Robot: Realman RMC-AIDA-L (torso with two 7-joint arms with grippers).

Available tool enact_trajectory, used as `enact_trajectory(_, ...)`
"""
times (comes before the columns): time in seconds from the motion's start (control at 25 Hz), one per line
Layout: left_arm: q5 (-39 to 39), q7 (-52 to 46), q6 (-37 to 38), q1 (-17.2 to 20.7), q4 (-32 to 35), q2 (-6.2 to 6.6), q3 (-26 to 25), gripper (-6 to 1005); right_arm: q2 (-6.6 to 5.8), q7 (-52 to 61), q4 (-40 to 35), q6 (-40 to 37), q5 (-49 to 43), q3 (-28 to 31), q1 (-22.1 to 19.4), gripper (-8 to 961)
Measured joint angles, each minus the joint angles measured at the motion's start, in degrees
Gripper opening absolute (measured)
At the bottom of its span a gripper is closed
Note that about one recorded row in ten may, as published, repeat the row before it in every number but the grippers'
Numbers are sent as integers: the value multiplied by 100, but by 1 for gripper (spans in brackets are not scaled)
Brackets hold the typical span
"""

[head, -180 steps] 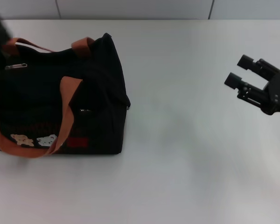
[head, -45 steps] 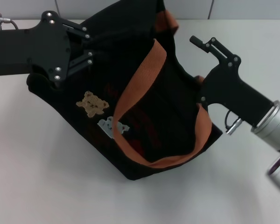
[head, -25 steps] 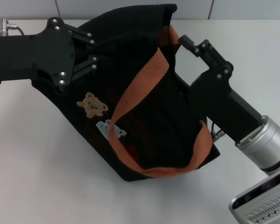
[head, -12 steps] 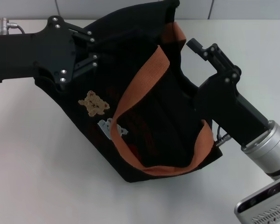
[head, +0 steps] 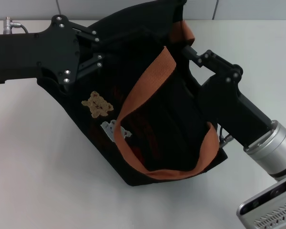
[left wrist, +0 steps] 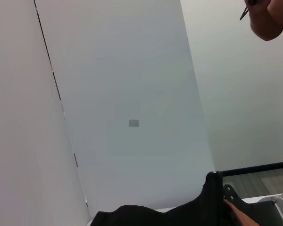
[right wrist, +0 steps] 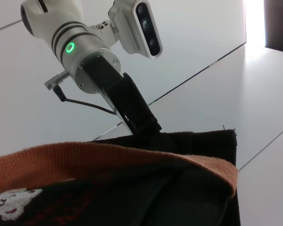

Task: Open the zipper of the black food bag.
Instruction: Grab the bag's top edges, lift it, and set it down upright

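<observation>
Bag (head: 148,138) is up off the white tabletop (head: 33,181), tilted hard, held by the left arm only; its lower corner sits low near the tabletop, contact can't be told from the head view.

Left end effector (head: 97,47) is at the bag's upper left side, its black linkage pressed into the fabric. Fingertips are buried against the black cloth, so the pictures don't show how wide it is.

Right end effector (head: 190,50) comes in from the lower right, arm running diagonally along the bag's right side, tip up by the top edge next to the orange handle (head: 148,83). One finger shows beside the handle; the other is lost against the bag, so its opening can't be told either.

One handle loops across the front face and down around the lower right corner. Brown bear patch (head: 97,104) and white bear patch (head: 115,130) face up on the front panel.

Zipper track and pull aren't distinguishable in any view.

Right wrist view: bag's top edge (right wrist: 188,141), handle band (right wrist: 108,162), left arm (right wrist: 104,61) beyond with a green ring light. Left wrist view: mostly wall, just a strip of bag fabric (left wrist: 179,214).
</observation>
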Motion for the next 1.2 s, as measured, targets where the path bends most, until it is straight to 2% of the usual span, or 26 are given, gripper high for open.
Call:
enact_trajectory(0.2,0,2,14,13,-1,0,0,104,0,-1,-7,205,20,0,30,455)
enact_trajectory(0.8,0,25,26,1,-6,0,-1,104,0,-10,-14,228,-12,-1,44,438)
enact_trajectory(1.04,0,27,20,0,-9,0,-1,104,0,-14,-20,224,-79,-2,52,361)
enact_trajectory(1.2,1,27,25,0,-9,0,-1,104,0,-15,-30,221,-82,-1,57,219)
